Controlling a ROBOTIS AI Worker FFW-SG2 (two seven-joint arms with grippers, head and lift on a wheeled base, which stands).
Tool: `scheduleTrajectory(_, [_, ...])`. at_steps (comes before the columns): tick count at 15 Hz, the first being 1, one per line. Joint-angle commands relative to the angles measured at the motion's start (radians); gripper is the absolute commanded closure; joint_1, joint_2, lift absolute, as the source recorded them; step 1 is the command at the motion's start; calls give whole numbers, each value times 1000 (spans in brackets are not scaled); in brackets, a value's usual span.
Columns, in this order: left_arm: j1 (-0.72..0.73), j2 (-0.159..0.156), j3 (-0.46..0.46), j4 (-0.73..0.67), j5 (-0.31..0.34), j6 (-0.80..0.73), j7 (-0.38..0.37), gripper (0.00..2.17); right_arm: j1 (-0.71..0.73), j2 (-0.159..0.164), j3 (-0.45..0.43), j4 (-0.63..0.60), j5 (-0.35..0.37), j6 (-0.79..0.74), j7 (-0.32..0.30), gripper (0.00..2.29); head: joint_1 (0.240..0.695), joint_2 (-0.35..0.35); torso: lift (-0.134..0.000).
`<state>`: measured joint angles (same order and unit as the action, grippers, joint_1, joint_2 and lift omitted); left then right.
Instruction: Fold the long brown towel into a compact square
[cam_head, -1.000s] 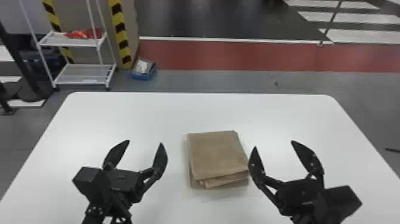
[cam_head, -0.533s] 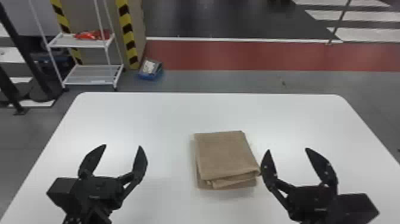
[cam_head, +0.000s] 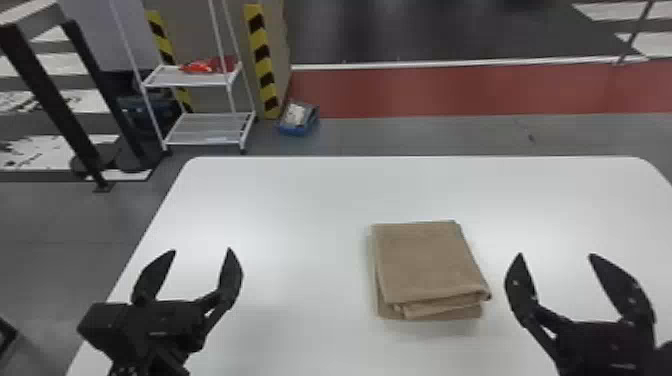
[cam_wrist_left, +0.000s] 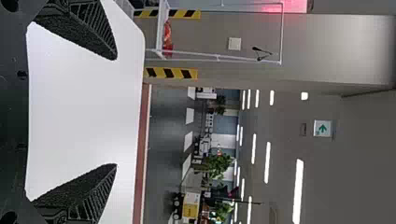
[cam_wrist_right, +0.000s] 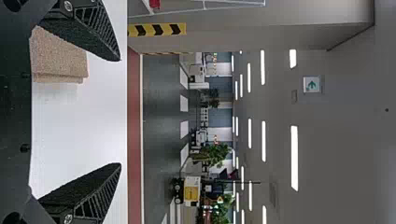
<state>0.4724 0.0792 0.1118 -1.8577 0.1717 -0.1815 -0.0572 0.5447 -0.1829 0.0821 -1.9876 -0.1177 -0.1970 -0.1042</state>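
In the head view, the brown towel (cam_head: 425, 262) lies folded into a layered, roughly square stack, its loose layers showing along the near edge. My left gripper (cam_head: 202, 250) stands open well to the left of it, nothing between its fingers. To the towel's right is my right gripper (cam_head: 556, 256), also open and apart from the cloth. The left wrist view has the left gripper (cam_wrist_left: 116, 112) spread wide over white tabletop. In the right wrist view, the right gripper (cam_wrist_right: 120, 112) is spread too, with the towel (cam_wrist_right: 58, 55) beyond it, partly behind one finger.
The white table (cam_head: 300, 200) extends around the towel, with its far edge beyond. On the floor behind stand a white wire shelf (cam_head: 210, 129) holding a red item above, and a blue box (cam_head: 298, 119). Black metal posts (cam_head: 55, 100) rise at the far left.
The head view has shifted, so table and towel sit farther right in it. Both grippers have moved outward, the left one away from the towel. The towel's folded shape looks unchanged.
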Motion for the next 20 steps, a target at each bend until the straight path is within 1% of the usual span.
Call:
scheduleTrajectory(1, [3,-1,-1,-9,0,-3,5,49,3,5,-4,4,0,9,1,76,695,95,-101])
scheduleTrajectory(4, [5,-1,-3,-12,0,0,27,49,8,17,-2,3,6,21,15,76,695,96,-101])
scheduleTrajectory(7, [5,2,-6,-20,5,3,30,49,11,17,-7,3,6,31,15,76,695,104,-101])
scheduleTrajectory(9, [12,5,0,-26,32,3,30,49,12,17,-8,3,6,31,15,76,695,101,-101])
scheduleTrajectory(20, [23,5,-3,-46,42,3,37,49,17,14,-12,0,0,34,14,87,695,102,-101])
